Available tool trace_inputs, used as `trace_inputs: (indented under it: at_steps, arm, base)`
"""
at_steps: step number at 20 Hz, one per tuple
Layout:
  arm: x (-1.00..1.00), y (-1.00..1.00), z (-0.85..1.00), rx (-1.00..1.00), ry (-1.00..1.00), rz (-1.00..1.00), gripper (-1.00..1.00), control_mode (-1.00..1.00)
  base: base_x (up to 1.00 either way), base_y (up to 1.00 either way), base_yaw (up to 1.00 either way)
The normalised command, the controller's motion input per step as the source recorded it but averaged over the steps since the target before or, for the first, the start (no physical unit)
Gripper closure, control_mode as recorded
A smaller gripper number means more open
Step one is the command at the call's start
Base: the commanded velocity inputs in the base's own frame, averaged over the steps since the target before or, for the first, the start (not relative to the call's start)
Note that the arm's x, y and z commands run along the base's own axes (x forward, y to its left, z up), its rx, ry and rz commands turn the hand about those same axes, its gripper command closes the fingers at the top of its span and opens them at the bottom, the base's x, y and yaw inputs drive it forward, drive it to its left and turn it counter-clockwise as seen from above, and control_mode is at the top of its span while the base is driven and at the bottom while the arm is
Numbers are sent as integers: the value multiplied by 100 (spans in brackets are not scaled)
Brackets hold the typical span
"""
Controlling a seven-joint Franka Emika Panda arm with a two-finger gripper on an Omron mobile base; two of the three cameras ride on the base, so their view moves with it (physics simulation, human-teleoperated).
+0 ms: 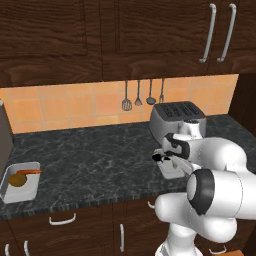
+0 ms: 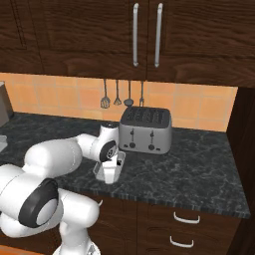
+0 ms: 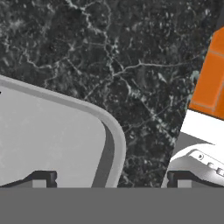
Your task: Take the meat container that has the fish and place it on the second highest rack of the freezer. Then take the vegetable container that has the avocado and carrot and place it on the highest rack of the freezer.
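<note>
The meat container is a white tray on the dark counter in front of the toaster. My gripper hangs just above it, pointing down. A small dark shape shows at its left end; I cannot tell whether it is the fish. In the hand view the tray's rounded corner lies between my open gripper's tips, with nothing held. In the right base view the gripper covers most of the tray. The vegetable container sits far left, holding the avocado and the carrot. The freezer's racks are out of view.
A silver toaster stands close behind the gripper against the orange tiled wall. Utensils hang above it. A grey appliance side rises at the counter's left end. Dark cabinets hang overhead. Drawers run below the counter's front edge.
</note>
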Motion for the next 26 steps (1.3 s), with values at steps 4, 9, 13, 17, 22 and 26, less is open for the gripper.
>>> trace_inputs:
  at_steps: [4,9,13,17,22,26]
  arm:
    - [-5,0,-28,0,-4,-9,-100,-100]
    - [8,0,-15,0,0,-5,-100,-100]
    - [-3,0,-23,0,0,-5,100,-100]
    - [-21,-1,-3,0,0,-8,100,-100]
    - [-22,0,7,0,0,-9,100,-100]
    - [-3,0,41,0,0,-7,100,-100]
  base:
    - [0,0,0]
    - [0,0,0]
    - [0,0,0]
    - [0,0,0]
    - [0,0,0]
    - [0,0,0]
